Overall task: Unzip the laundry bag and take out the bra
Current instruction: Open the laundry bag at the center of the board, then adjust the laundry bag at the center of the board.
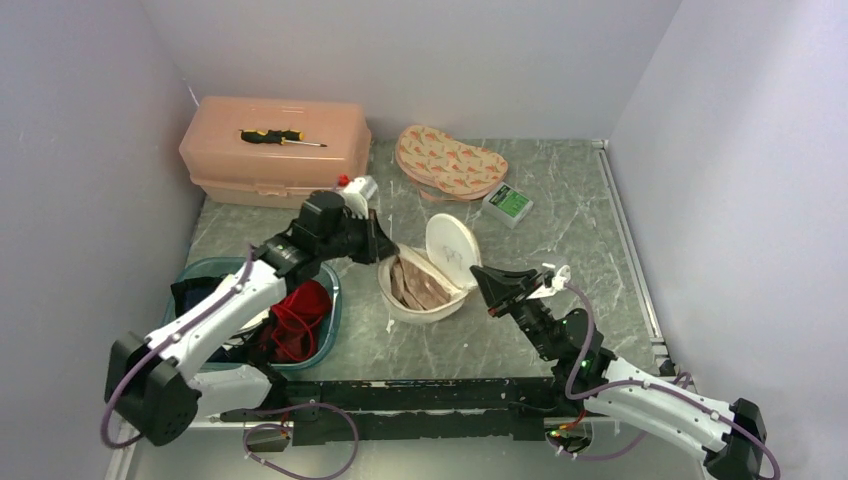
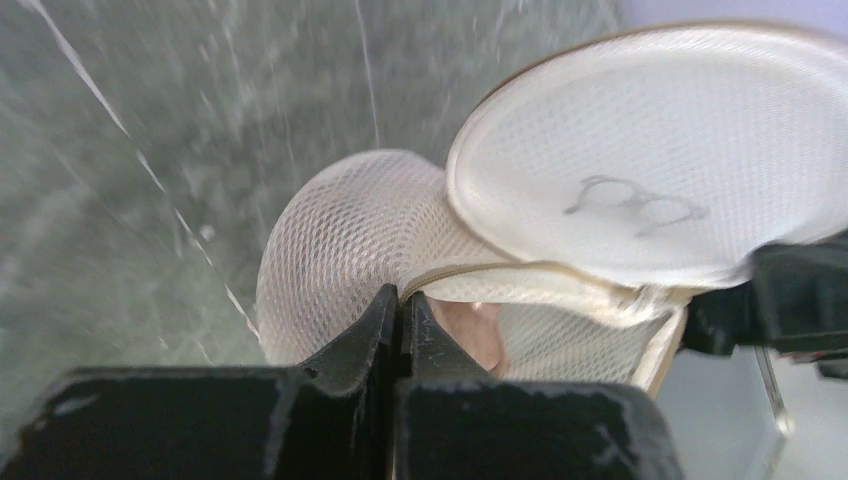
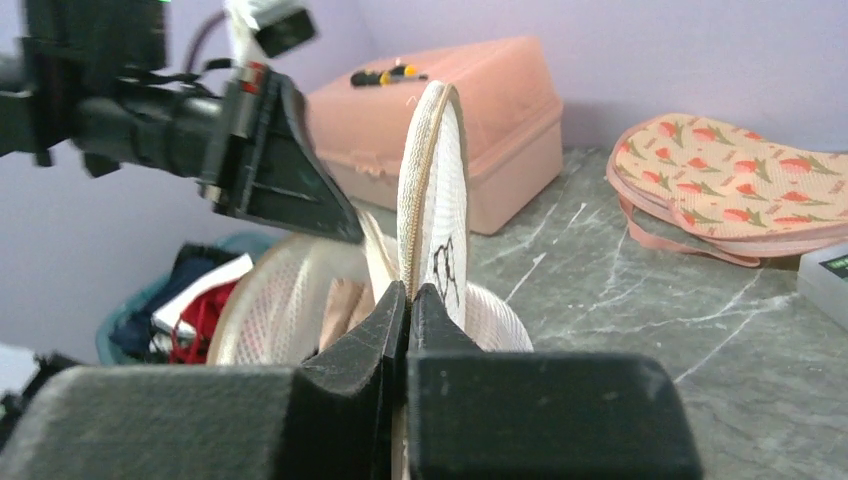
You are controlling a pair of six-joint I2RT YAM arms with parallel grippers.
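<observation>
The left gripper [image 2: 400, 300] is closed, its tips pinching what looks like the zip rim of the laundry bag [image 2: 345, 225]. The right gripper [image 3: 410, 297] is closed on the lower edge of the upright lid [image 3: 445, 190]. Both holds are on thin edges, so pulling them apart could slip a gripper off the rim, tear the mesh, or drag the light bag across the table [image 1: 560, 200]. The bag is a round, stiff-rimmed shell of white netting, with pale pink fabric inside. The bra [image 1: 300, 312], soft pale pink cloth, lies inside the bag.
</observation>
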